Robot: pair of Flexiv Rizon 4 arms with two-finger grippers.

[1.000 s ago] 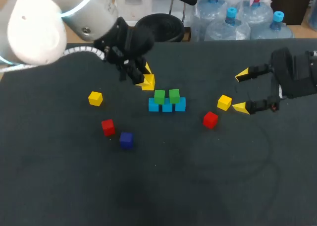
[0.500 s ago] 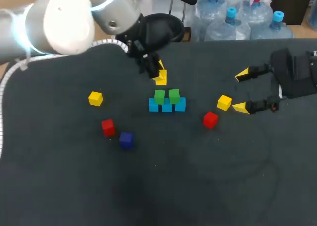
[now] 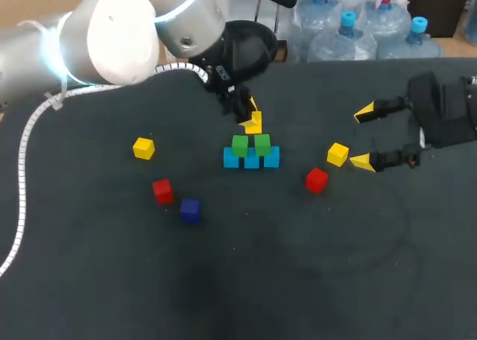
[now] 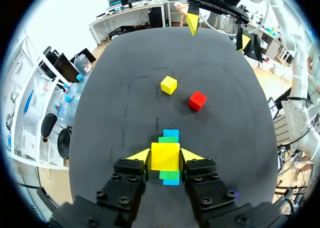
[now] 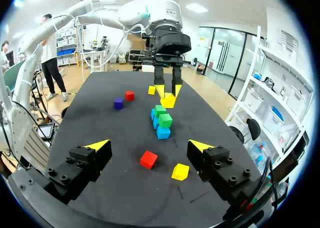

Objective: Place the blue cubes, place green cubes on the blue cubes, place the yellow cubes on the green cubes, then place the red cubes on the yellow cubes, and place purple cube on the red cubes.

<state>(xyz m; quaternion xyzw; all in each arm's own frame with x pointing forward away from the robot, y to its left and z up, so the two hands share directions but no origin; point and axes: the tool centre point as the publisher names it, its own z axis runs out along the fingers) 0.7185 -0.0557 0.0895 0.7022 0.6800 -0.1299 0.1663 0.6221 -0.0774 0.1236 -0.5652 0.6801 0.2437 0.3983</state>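
Dark bench point(image 3: 298, 265) below: my left tool point(image 4: 165, 158) clamps a yellow cube point(image 3: 256, 121) above the green cubes point(image 3: 240, 145). I'd centre it across both and lower gently; my right tool point(image 3: 362, 137) gapes wide.

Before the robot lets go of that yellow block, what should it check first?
1. Yellow cube held from both sides by the left gripper: ok.
2. Two green cubes sit side by side on the row of blue cubes: ok.
3. Yellow cube is over the green cubes: ok; in the left wrist view it covers them.
4. Yellow cube is low enough to release: not ok; in the right wrist view it hangs above the green cubes with a gap.
5. Yellow cube is centred across both green cubes: cannot tell.
6. Right gripper is out of the way: ok; it is open and off to the side of the stack.
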